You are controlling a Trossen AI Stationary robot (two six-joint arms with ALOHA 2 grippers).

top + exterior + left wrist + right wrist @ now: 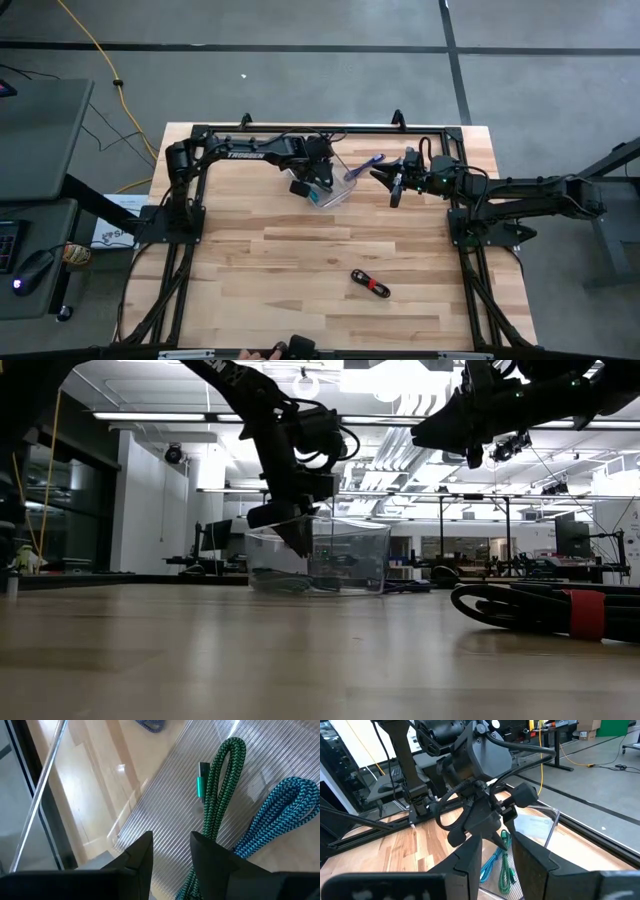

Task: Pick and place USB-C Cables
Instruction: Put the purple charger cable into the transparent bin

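The clear bin (340, 196) stands near the table's far edge. The green cable (220, 790) and the teal cable (280, 810) lie on its ribbed floor. My left gripper (172, 852) hangs open over the bin, pointing down, with its fingertips at rim height (285, 530). The purple cable (365, 165) lies on the table just right of the bin. My right gripper (383, 180) is open, raised well above the table (430, 432) to the right of the bin and pointing at it. The black cable with the red band (370, 284) lies alone in the near middle of the table.
A dark frame (300, 128) runs along the table's far edge and down both sides, close behind the bin. Bare wood (280, 270) spreads between the bin and the near edge. Desks and stands fill the room beyond the table.
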